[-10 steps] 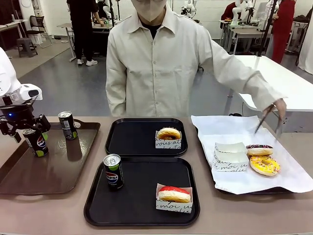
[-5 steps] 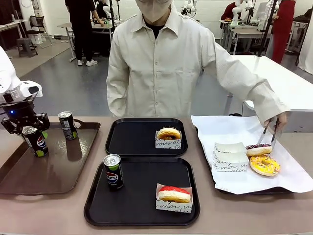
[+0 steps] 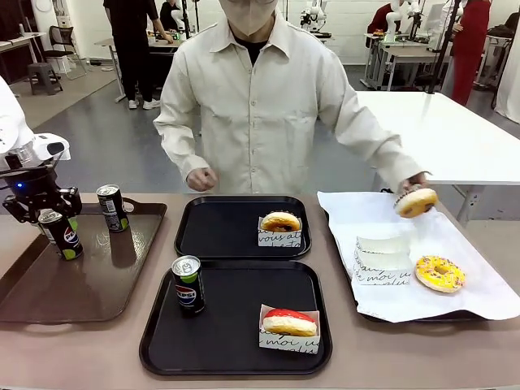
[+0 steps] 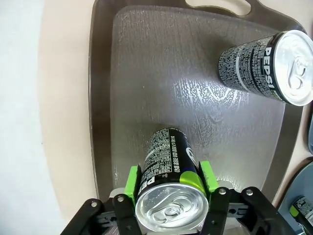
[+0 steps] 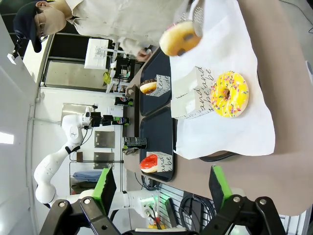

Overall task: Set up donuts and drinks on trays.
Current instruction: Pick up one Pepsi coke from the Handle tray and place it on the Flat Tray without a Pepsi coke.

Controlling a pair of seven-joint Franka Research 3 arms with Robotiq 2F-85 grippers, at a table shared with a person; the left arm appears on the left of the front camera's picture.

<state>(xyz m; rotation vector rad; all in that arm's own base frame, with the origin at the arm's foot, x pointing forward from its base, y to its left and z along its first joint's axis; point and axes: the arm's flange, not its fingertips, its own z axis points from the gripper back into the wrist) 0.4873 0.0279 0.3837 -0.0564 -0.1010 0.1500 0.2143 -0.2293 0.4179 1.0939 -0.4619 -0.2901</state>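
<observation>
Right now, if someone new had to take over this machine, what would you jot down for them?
Left gripper: shut on a Pepsi can standing on the brown tray.
Right gripper: open, empty.
Person's hand: lifting a donut over the paper-lined tray, where a yellow donut lies.
Near black tray: second can and red-iced donut, so it looks done.
Far black tray: boxed golden donut, no drink yet.
Left: probably carry the gripped can there. A spare can stands on the brown tray.
</observation>
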